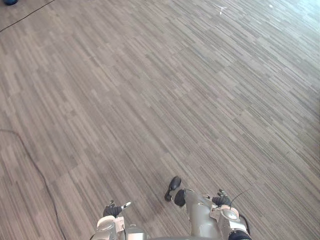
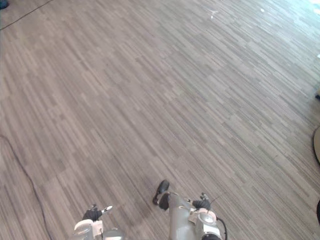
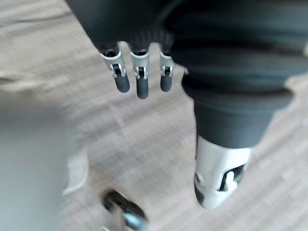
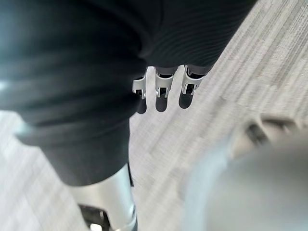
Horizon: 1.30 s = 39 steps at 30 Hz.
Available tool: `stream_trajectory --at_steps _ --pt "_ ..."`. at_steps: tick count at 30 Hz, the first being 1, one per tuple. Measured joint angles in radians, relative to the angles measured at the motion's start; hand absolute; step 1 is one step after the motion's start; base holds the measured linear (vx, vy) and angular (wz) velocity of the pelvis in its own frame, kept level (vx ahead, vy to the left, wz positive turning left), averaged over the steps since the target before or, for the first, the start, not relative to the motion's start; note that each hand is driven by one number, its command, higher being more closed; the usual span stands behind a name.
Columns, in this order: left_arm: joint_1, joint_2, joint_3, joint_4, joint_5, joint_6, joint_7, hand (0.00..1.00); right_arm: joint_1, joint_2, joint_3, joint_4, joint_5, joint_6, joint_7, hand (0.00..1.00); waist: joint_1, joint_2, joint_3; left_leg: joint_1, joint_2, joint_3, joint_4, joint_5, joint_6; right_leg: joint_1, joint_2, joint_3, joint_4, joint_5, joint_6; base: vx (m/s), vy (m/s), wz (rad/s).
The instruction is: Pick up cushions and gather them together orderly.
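Note:
My left hand (image 3: 141,79) hangs over the grey plank floor (image 1: 160,100). Its fingers are straight and relaxed, the thumb (image 3: 219,178) stands apart, and nothing lies between them. My right hand (image 4: 162,89) hangs the same way above the floor, fingers loose, thumb (image 4: 113,199) off to one side, holding nothing.
The plank floor stretches away ahead on all sides. A small blue object (image 1: 10,2) lies at the far left corner. At the right edge there is a dark curved rim of some round thing (image 2: 317,145).

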Motion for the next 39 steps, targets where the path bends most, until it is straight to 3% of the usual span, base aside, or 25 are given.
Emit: stream_trajectory --at_steps 1,4,6,7,9,10,11,12,13,14,15,16,18,21,23,25,26,27,28,30,31,32,34,36,39 --pt "0.001 0.006 0.005 -0.026 0.001 -0.002 -0.002 0.0 0.011 0.009 0.013 -0.002 0.002 0.003 -0.004 0.0 0.01 -0.017 0.007 -0.064 0.002 0.001 0.089 -0.05 0.002 0.089 0.012 0.039 -0.02 -0.039 0.012 0.61 -0.021 -0.65" --pt "0.002 0.032 -0.003 -0.051 -0.007 -0.014 -0.005 0.0 0.021 0.014 0.057 0.02 0.004 0.01 -0.004 0.0 0.027 -0.055 -0.005 -0.224 -0.053 0.011 -0.02 -0.123 0.045 0.229 0.014 0.126 -0.124 -0.062 0.04 0.57 0.016 -0.72" --pt "0.004 0.035 0.012 -0.079 -0.022 -0.026 -0.004 0.0 0.004 0.017 0.065 0.045 0.006 0.017 -0.003 0.0 0.058 -0.064 -0.007 -0.344 -0.131 -0.021 -0.37 -0.13 0.049 0.334 -0.002 0.22 -0.198 -0.071 0.075 0.66 0.152 -1.28" --pt "0.008 0.035 0.015 -0.082 -0.029 -0.029 -0.003 0.0 0.002 0.017 0.059 0.055 0.006 0.016 -0.003 0.0 0.063 -0.067 -0.007 -0.371 -0.203 -0.089 -0.609 -0.068 0.016 0.373 -0.03 0.272 -0.211 -0.094 0.107 0.59 0.249 -1.1" --pt "0.034 0.032 0.009 -0.079 -0.036 -0.029 -0.002 0.0 0.007 0.005 0.065 0.091 0.006 0.013 -0.004 0.0 0.079 -0.044 -0.02 -0.377 -0.241 -0.192 -0.868 0.038 -0.061 0.422 -0.04 0.365 -0.232 -0.136 0.16 0.68 0.384 -1.52" --pt "0.054 0.044 0.008 -0.052 -0.039 -0.028 -0.003 0.0 0.007 0.007 0.068 0.102 0.006 0.014 -0.006 0.0 0.092 -0.053 -0.032 -0.373 -0.261 -0.219 -0.793 0.137 -0.027 0.456 -0.064 0.429 -0.233 -0.155 0.183 0.68 0.427 -1.57" --pt "0.065 0.057 0.017 -0.039 -0.039 -0.025 -0.002 0.0 0.012 0.021 0.068 0.103 0.004 0.014 -0.005 0.0 0.094 -0.073 -0.042 -0.381 -0.272 -0.228 -0.74 0.139 -0.015 0.465 -0.088 0.455 -0.224 -0.163 0.178 0.72 0.421 -1.24" --pt "0.07 0.078 0.02 -0.028 -0.039 -0.018 -0.001 0.0 0.024 0.045 0.062 0.092 0.001 0.009 -0.005 0.0 0.089 -0.105 -0.059 -0.408 -0.278 -0.204 -0.635 0.042 0.021 0.435 -0.121 0.47 -0.148 -0.158 0.175 0.56 0.314 -0.76" --pt "0.07 0.084 0.02 -0.013 -0.039 -0.019 -0.001 0.0 0.03 0.052 0.058 0.087 0.001 0.007 -0.005 0.0 0.091 -0.12 -0.063 -0.398 -0.279 -0.176 -0.6 0.005 0.035 0.398 -0.144 0.473 -0.046 -0.154 0.19 0.8 0.458 -0.83" --pt "0.07 0.095 0.015 0.016 -0.039 -0.016 0.005 0.0 0.023 0.058 0.058 0.084 -0.001 0.008 -0.002 0.0 0.093 -0.142 -0.052 -0.331 -0.297 -0.128 -0.587 -0.047 0.058 0.319 -0.193 0.475 0.183 -0.119 0.243 0.52 0.31 -0.58" --pt "0.07 0.099 0.014 0.026 -0.039 -0.01 0.008 0.0 0.023 0.06 0.058 0.081 -0.002 0.008 -0.002 0.0 0.09 -0.147 -0.05 -0.301 -0.307 -0.114 -0.592 -0.063 0.064 0.285 -0.217 0.467 0.271 -0.09 0.269 0.75 0.394 -0.46" --pt "0.07 0.112 -0.005 0.045 -0.033 0.012 0.01 0.0 0.017 0.058 0.06 0.078 -0.002 0.002 0.0 0.0 0.062 -0.143 -0.042 -0.195 -0.333 -0.096 -0.622 -0.109 0.081 0.22 -0.273 0.402 0.502 -0.075 0.289 0.6 0.228 -0.2" --pt "0.077 0.116 -0.048 0.053 -0.017 0.012 0.007 0.0 0.001 0.048 0.074 0.078 -0.004 -0.003 0.006 0.0 0.041 -0.118 -0.042 -0.04 -0.331 -0.065 -0.723 -0.126 0.087 0.148 -0.287 0.275 0.584 -0.101 0.244 0.64 0.212 -0.3" --pt "0.055 0.114 -0.105 0.057 -0.006 0.011 0.002 0.0 -0.034 0.026 0.083 0.069 -0.034 -0.013 0.01 0.0 0.024 -0.071 -0.036 0.131 -0.306 0.002 -0.906 -0.116 0.072 -0.02 -0.246 0.025 0.368 -0.123 0.189 0.56 0.144 -0.52" --pt "0.026 0.116 -0.127 0.057 0.003 0.011 -0.002 0.0 -0.046 0.005 0.09 0.067 -0.04 -0.012 0.014 0.0 -0.001 -0.067 -0.031 0.204 -0.308 0.015 -0.978 -0.116 0.072 -0.103 -0.165 -0.046 0.056 -0.021 0.178 0.54 0.068 -0.05" --pt "0.014 0.107 -0.138 0.055 0.025 0.007 -0.005 0.0 -0.032 -0.002 0.085 0.071 -0.033 -0.006 0.016 0.0 -0.029 -0.094 -0.028 0.284 -0.352 0.027 -1.024 -0.118 0.062 -0.12 -0.128 -0.054 -0.197 0.111 0.181 0.7 -0.01 0.3" --pt "0.017 0.095 -0.144 0.059 0.037 0.006 -0.007 0.0 -0.029 -0.012 0.079 0.07 -0.034 -0.005 0.019 0.0 -0.036 -0.099 -0.035 0.345 -0.37 0.026 -1.027 -0.138 0.022 -0.117 -0.12 -0.021 -0.201 0.211 0.077 0.83 -0.029 0.05" --pt "0.016 0.08 -0.142 0.058 0.041 0.004 -0.009 0.0 -0.032 -0.024 0.075 0.069 -0.039 -0.005 0.018 0.0 -0.04 -0.074 -0.036 0.37 -0.354 0.031 -1.027 -0.139 0.02 -0.117 -0.11 -0.018 -0.16 0.242 0.05 0.7 -0.052 -0.32" --pt "0.02 0.063 -0.143 0.056 0.05 -0.002 -0.018 0.0 -0.035 -0.027 0.063 0.069 -0.04 -0.005 0.02 0.0 -0.031 -0.036 -0.053 0.371 -0.317 0.033 -0.971 -0.121 -0.012 -0.139 -0.099 -0.01 -0.069 0.202 0.01 0.7 -0.074 -0.47" --pt "0.019 0.048 -0.138 0.055 0.061 -0.003 -0.02 0.0 -0.035 -0.027 0.057 0.059 -0.041 0.0 0.025 0.0 -0.039 -0.004 -0.056 0.25 -0.227 -0.025 -0.633 -0.043 -0.071 -0.106 -0.067 -0.013 -0.017 0.113 0.014 0.73 -0.159 -0.35" --pt "0.017 0.043 -0.125 0.054 0.061 -0.003 -0.022 0.0 -0.035 -0.027 0.059 0.059 -0.04 0.003 0.026 0.0 -0.04 0.001 -0.053 0.206 -0.199 -0.05 -0.521 0.001 -0.074 -0.083 -0.057 -0.008 -0.024 0.098 0.013 0.78 -0.124 -0.23" --pt "0.017 0.03 -0.092 0.047 0.059 -0.004 -0.023 0.0 -0.03 -0.028 0.059 0.06 -0.04 0.013 0.022 0.0 -0.041 0.012 -0.045 0.088 -0.124 -0.091 -0.2 0.035 -0.084 0.01 -0.015 0.003 -0.054 0.065 0.015 0.5 -0.04 -0.22" --pt "0.018 0.017 -0.064 0.031 0.059 -0.005 -0.024 0.0 -0.011 -0.02 0.065 0.051 -0.039 0.017 0.02 0.0 -0.036 0.004 -0.037 0.005 -0.075 -0.073 -0.011 -0.026 -0.063 0.133 0.013 0.027 -0.104 0.028 0.027 0.61 -0.049 -0.2" --pt "0.018 0.04 -0.068 -0.004 0.055 -0.023 -0.024 0.0 -0.001 -0.004 0.079 0.076 -0.036 0.016 0.017 0.0 -0.015 -0.038 -0.04 -0.131 -0.091 -0.03 -0.063 -0.123 0.001 0.285 0.013 0.085 -0.187 0.002 0.051 0.57 -0.043 -0.41" --pt "0.018 0.04 -0.065 -0.04 0.036 -0.031 -0.023 0.0 -0.017 0.005 0.087 0.09 -0.029 0.018 0.015 0.0 0.011 -0.045 -0.035 -0.272 -0.166 -0.044 -0.4 -0.154 0.038 0.368 -0.009 0.158 -0.242 -0.022 0.097 0.46 0.094 -0.8"
